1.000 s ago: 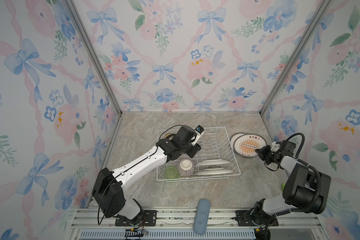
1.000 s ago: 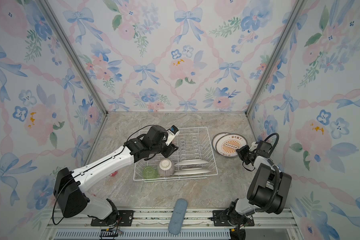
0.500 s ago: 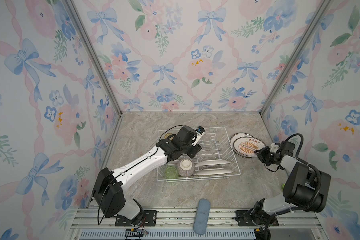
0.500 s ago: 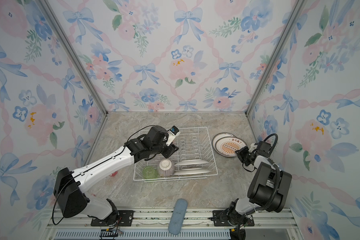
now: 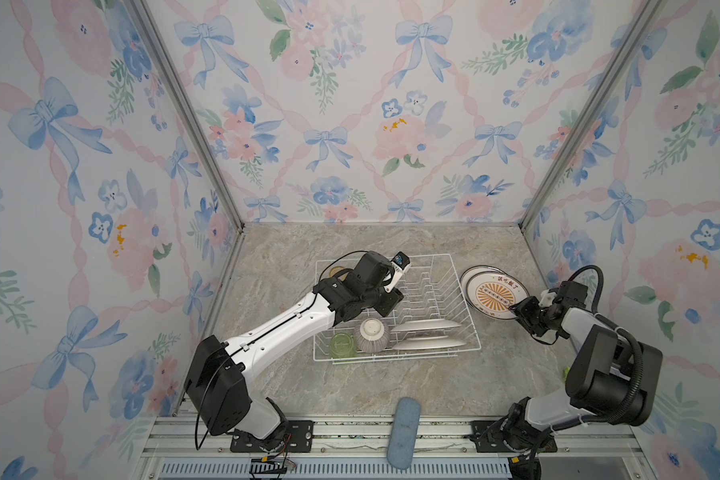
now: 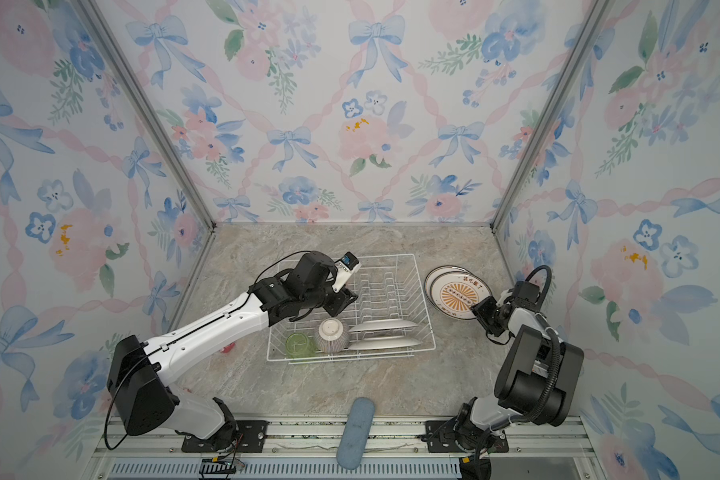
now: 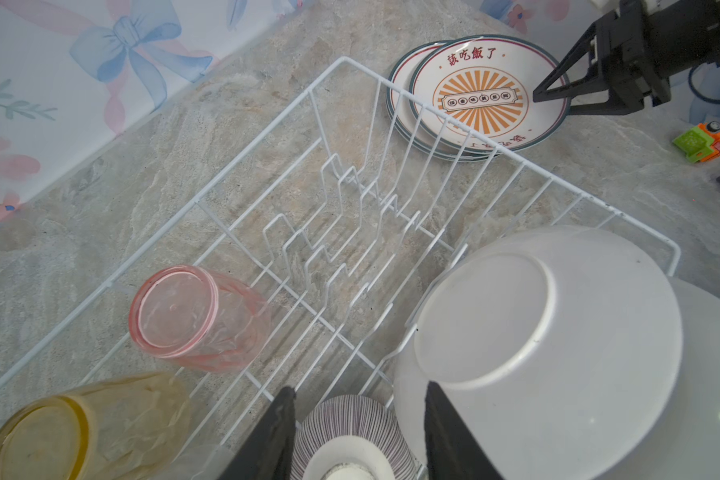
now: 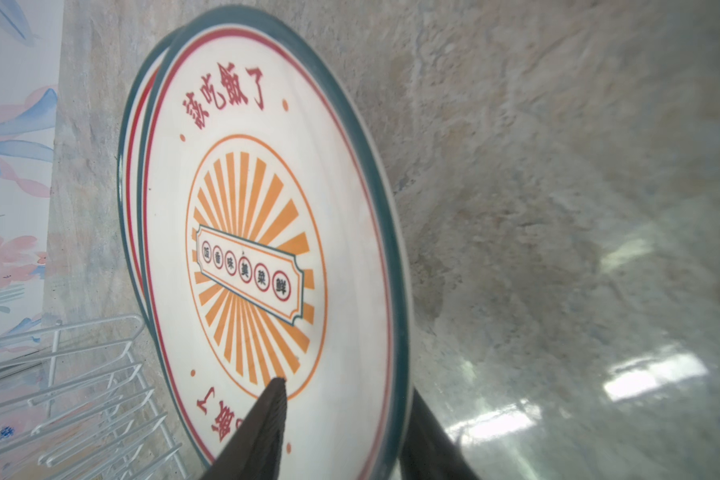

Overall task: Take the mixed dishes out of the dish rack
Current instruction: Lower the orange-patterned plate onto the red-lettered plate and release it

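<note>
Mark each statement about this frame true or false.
1. Two plates stand on edge in the dish rack. True.
2. The striped bowl sits mouth up. False: its foot faces up.
3. A stack of plates lies on the table outside the rack. True.
4. The left end effector grips the pink tumbler. False: it is open over the striped bowl, the tumbler untouched.
5. The right end effector is shut. False: its jaws are open astride the top plate's rim.
</note>
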Available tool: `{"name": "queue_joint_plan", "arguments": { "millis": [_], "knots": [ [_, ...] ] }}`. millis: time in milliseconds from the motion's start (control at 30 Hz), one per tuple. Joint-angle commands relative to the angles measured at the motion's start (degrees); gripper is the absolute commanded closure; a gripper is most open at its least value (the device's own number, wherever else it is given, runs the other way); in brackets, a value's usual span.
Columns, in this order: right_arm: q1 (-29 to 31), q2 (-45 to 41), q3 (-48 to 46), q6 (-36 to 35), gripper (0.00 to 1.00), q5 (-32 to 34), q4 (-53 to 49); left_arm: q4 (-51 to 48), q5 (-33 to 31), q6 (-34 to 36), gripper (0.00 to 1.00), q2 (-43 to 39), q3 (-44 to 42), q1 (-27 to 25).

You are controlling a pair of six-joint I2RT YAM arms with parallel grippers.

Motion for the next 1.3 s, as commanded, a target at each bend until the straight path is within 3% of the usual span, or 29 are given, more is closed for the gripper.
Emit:
{"name": "queue_joint_plan", "arguments": {
  "millis": [0, 167, 367, 567, 1267],
  "knots": [
    [0.8, -1.1, 1.9, -1.5, 0.53, 2.0, -2.3, 0.2, 0.4, 1.3, 0.54, 0.1, -0.8, -0.3],
    [2.1, 0.5, 3.7, -2.2, 0.48, 3.4, -3.7, 0.2, 0.0, 1.3, 0.55, -0.3, -1.6, -0.3],
    [5.2, 2.6, 7.5, -2.4, 0.36, 9.5, -7.4, 0.3, -0.6, 1.3, 0.55, -0.7, -2.7, -0.4],
    [8.2, 4.8, 9.6, -1.6, 0.30, 13.7, -9.1, 0.3, -1.6, 1.8, 0.55, -1.3, -4.0, -0.4],
    [13.8, 11.7, 16.2, -4.1, 0.27, 18.3, -14.4, 0.2, -2.6, 2.9, 0.54, -2.2, -6.3, -0.4]
  ]
}}
